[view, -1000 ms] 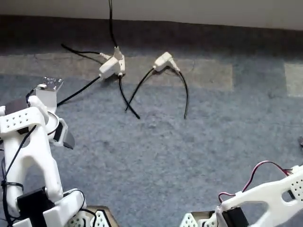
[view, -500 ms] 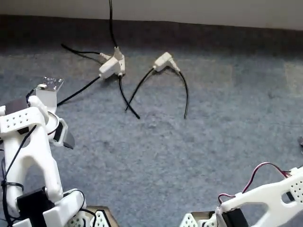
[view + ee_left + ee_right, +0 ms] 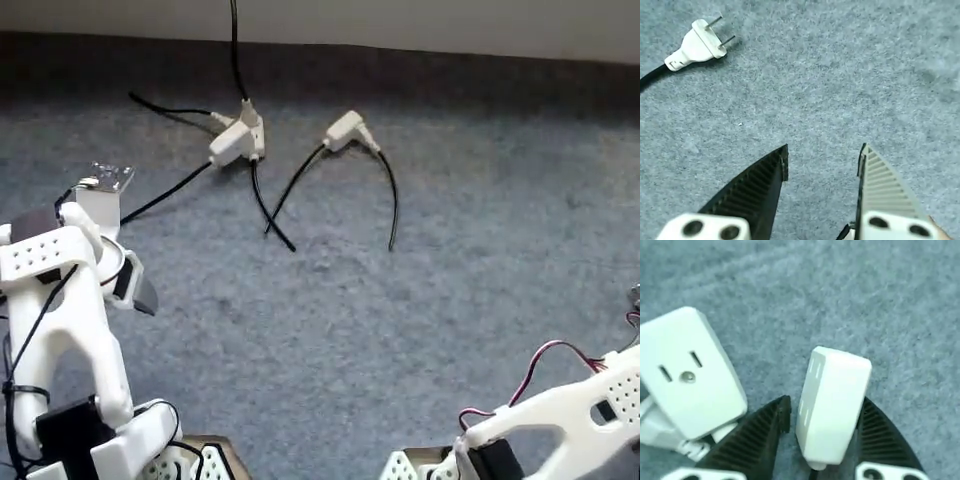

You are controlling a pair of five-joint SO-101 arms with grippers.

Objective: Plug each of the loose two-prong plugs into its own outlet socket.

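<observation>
**Operator:** Where is my left hand?

**Spotter:** Your left hand point(image 3: 822, 150) hangs over the grey surface point(image 3: 850, 75) with its fingers spread wide and only bare surface between them. A white two-prong plug point(image 3: 697, 45) lies flat on the surface, well apart from your fingertips. Its prongs point away from its black cable point(image 3: 650, 80).

**Operator:** And the right?

**Spotter:** Your right hand point(image 3: 825, 400) straddles a white outlet socket point(image 3: 835, 390), a block with two pairs of narrow slots in one face. The hand is open: you can see a gap between one black finger point(image 3: 760, 435) and the block. On the other side I can't tell whether the finger touches it. A second outlet socket point(image 3: 690, 375) lies just beside the first, its face turned up with two slots and a round hole.

**Operator:** What is in those sockets?

**Spotter:** The slots of both show bare. From above, you have a cluster of white connectors point(image 3: 237, 140) and a lone white connector point(image 3: 345, 130) near the far edge of the surface, each trailing black cables. Whether any of them are joined, I can't tell. Your left arm point(image 3: 60, 300) and your right arm point(image 3: 560, 420) sit at the near corners, well apart from them.
</observation>
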